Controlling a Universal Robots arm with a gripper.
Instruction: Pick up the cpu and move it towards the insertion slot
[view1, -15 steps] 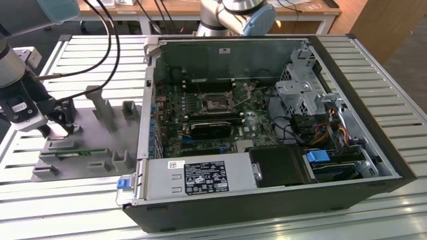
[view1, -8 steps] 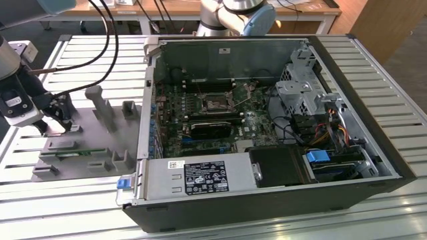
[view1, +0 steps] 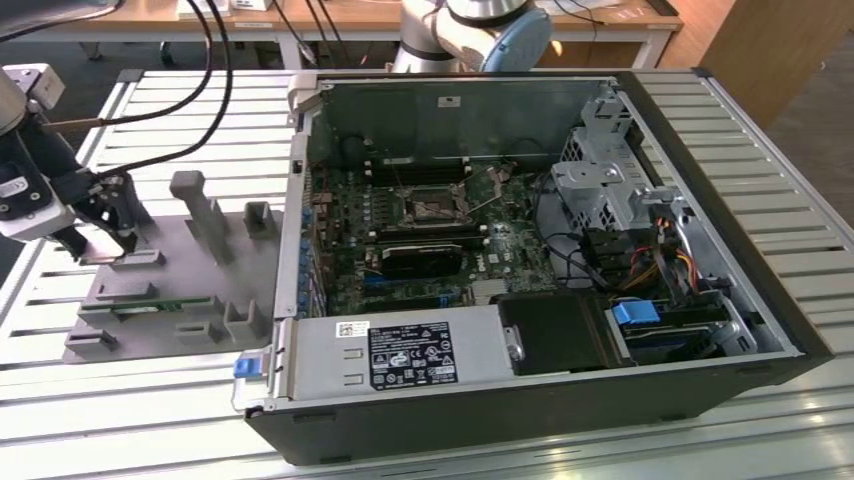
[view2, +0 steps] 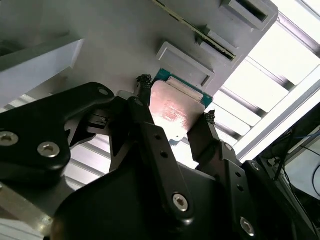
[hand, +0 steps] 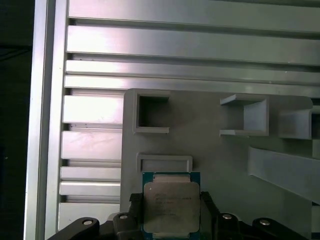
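In both wrist views the cpu (hand: 171, 202) (view2: 175, 107), a flat square chip with a silver top and green rim, sits between my two black fingers (view2: 144, 87). My gripper (hand: 170, 200) (view2: 176, 100) is shut on it, one finger against each opposite side, just over the grey tray (hand: 210, 150). In the exterior view my gripper (view1: 96, 238) hangs over the tray's (view1: 200, 270) far corner on the exterior view's left. The insertion slot (view1: 431, 208), a square socket with a metal frame, lies on the motherboard inside the open computer case, well to the exterior view's right of my gripper.
The tray carries upright grey posts (view1: 200, 205), small pockets and a green memory stick (view1: 150, 307). The open case (view1: 534, 250) has a tall wall beside the tray, a black card (view1: 424, 258), cables and a drive cage (view1: 607, 190). Everything stands on a slatted metal table (view1: 134, 400).
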